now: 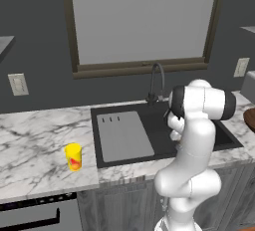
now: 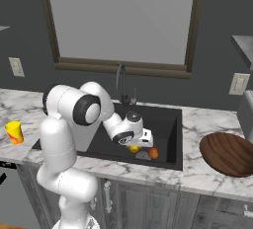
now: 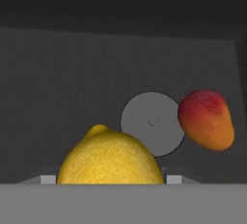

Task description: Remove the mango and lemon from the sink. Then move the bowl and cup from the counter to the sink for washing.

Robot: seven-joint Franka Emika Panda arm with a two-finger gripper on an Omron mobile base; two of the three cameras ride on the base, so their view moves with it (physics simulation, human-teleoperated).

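Down in the black sink (image 2: pixel 165 124), my gripper (image 2: pixel 135 146) is shut on the yellow lemon (image 2: pixel 133 149). In the hand view the lemon (image 3: pixel 111 159) fills the gap between the two tips of the gripper (image 3: pixel 111 179), which touch its flanks. Just to its right on the basin floor lies the orange-red mango (image 3: pixel 206 120) (image 2: pixel 153 152). On the white marble counter (image 1: pixel 35 135), left of the sink (image 1: pixel 154 120), stands the yellow cup (image 1: pixel 73 156) (image 2: pixel 14 133). The wide brown wooden bowl (image 2: pixel 227 153) (image 1: pixel 250 120) rests on the counter to the right.
The dark arched faucet (image 2: pixel 121 82) (image 1: pixel 157 80) rises behind the basin. A grey smooth drainboard (image 1: pixel 124 135) covers the sink's left part. The round drain (image 3: pixel 152 123) lies between lemon and mango. A window and wall outlets (image 1: pixel 18 84) are behind.
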